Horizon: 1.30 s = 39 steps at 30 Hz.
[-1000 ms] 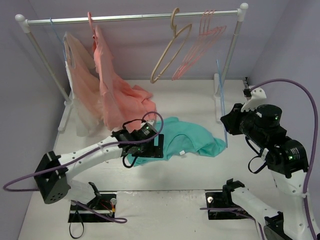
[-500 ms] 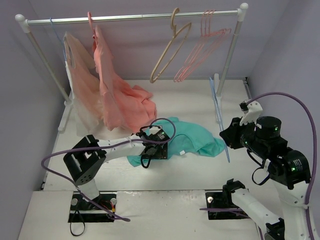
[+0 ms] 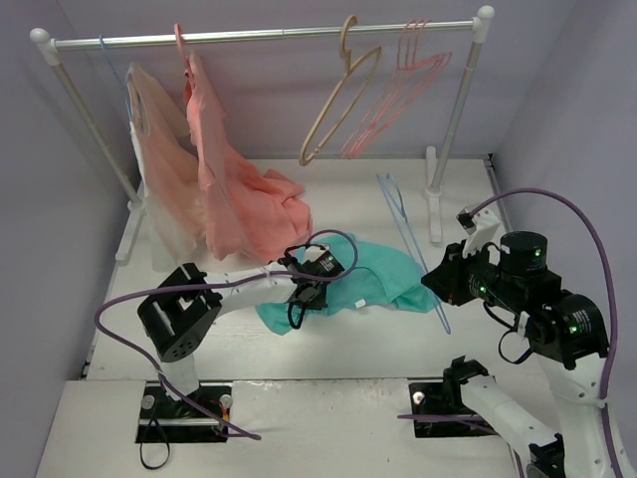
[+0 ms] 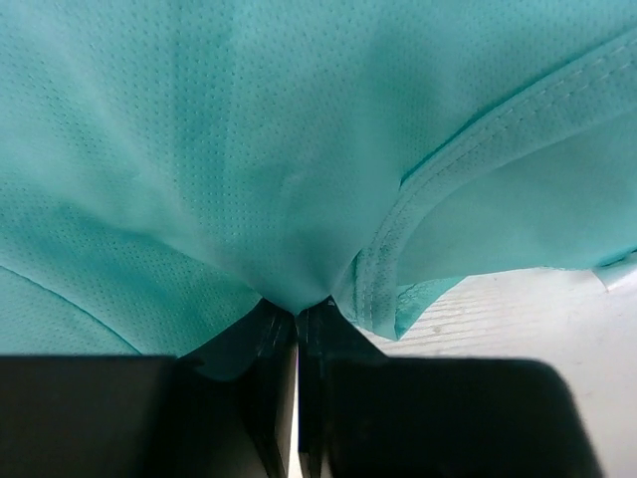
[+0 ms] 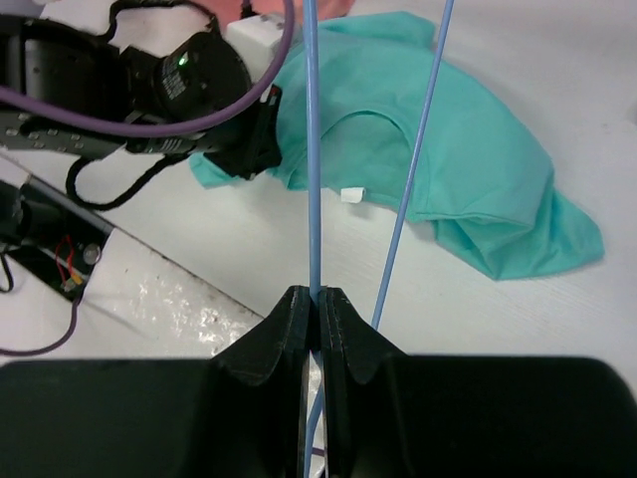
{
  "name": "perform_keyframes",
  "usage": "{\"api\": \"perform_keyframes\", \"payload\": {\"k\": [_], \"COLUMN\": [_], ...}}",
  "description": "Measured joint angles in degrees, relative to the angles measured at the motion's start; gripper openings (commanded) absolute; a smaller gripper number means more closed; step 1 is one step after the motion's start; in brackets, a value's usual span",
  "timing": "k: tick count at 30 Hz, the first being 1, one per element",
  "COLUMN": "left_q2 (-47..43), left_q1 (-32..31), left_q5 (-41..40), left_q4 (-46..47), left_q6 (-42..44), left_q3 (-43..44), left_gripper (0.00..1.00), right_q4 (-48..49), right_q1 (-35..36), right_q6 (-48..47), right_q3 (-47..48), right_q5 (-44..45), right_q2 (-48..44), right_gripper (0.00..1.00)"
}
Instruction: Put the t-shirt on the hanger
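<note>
We see the t-shirt (image 3: pixel 383 277) lying crumpled on the white table (image 3: pixel 348 344) near the middle of the top view. The left gripper (image 3: pixel 307 295) has it at its 9 o'clock end. From the left wrist, the t-shirt (image 4: pixel 249 129) fills everything from 9 through 12 to 3 o'clock of the left gripper (image 4: pixel 297 317). The fingers are pressed almost together on a pinched fold of the fabric. A stitched hem band (image 4: pixel 468 149) curves off toward 2 o'clock, just beside the pinch, and we cannot tell whether it is caught too.

The right gripper (image 3: pixel 430 284) sits at the shirt's 3 o'clock side. The hanger (image 3: pixel 401 227) slants past it from 11 to 5 o'clock. From the right wrist, the right gripper (image 5: pixel 311 299) is clenched on one wire of the hanger (image 5: pixel 313 149), which rises straight to 12 o'clock. A second wire leans toward 1 o'clock, outside the fingers. Beyond both wires the t-shirt (image 5: pixel 448 169) lies apart from these jaws, spread from 12 to 2 o'clock, with a small white label (image 5: pixel 350 195) showing. We cannot tell whether the wire touches the cloth.

At 12 o'clock stands the rail (image 3: pixel 269 36). It carries the salmon-pink garment (image 3: pixel 234 189) and pale peach garment (image 3: pixel 164 189) toward 10 o'clock. The beige hanger (image 3: pixel 338 110) and pink hangers (image 3: pixel 398 95) hang toward 1 o'clock.
</note>
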Motion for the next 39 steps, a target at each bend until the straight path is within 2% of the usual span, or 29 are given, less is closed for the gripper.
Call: {"api": "perform_keyframes", "payload": {"k": [5,10,11,12,14,15,16,18,19,26,30,34,39], "left_q2": [-2.1,-7.5,-8.4,-9.0,-9.7,-9.8,-9.9,-10.1,-10.3,-18.8,-23.9,-23.1,-22.5], "left_q1": [4.8,13.6,15.2,16.3,18.3,19.1,19.7,20.6,20.9,19.8,13.4,5.9,5.0], "left_q5": [2.6,6.7,7.2,7.5,7.5,7.6,7.7,8.0,8.0,8.0,4.5,1.0,-1.9], "left_q4": [-2.6,-6.3,-7.4,-8.2,-9.6,-9.9,-10.2,-10.6,-10.9,-9.6,-7.8,-5.5,-1.2], "left_q6": [8.4,19.0,21.2,22.9,26.3,27.3,28.2,28.4,28.0,18.8,12.7,8.1,3.5], "left_q3": [0.0,0.4,1.1,1.8,3.6,4.2,4.6,4.9,4.9,-1.9,-7.5,-9.3,-13.3], "left_gripper": [0.0,0.0,0.04,0.17,0.27,0.45,0.5,0.51,0.55,0.55,0.55,0.47,0.45], "right_q4": [0.1,0.7,0.8,0.9,1.2,1.3,1.4,1.6,1.6,2.8,3.4,3.8,3.8], "right_q1": [0.5,1.2,1.4,1.6,2.0,2.2,2.5,3.1,3.4,3.5,3.5,3.5,3.7], "right_q6": [-2.0,-2.7,-2.8,-2.9,-3.0,-3.0,-3.0,-3.0,-3.0,-2.8,-2.4,-2.3,-2.0], "right_q3": [-0.1,-2.2,-2.6,-2.9,-3.4,-3.6,-3.8,-4.3,-4.5,-5.0,-5.1,-5.6,-5.6], "right_q5": [-6.4,-11.8,-12.8,-13.5,-14.9,-15.4,-15.9,-16.6,-16.9,-17.5,-17.5,-17.6,-17.6], "right_q2": [2.2,3.7,4.1,4.4,5.1,5.5,5.7,6.4,6.8,7.5,7.6,7.7,7.9], "right_gripper": [0.0,0.0,0.0,0.0,0.0,0.0,0.0,0.0,0.0,0.0,0.0,0.0,0.0]}}
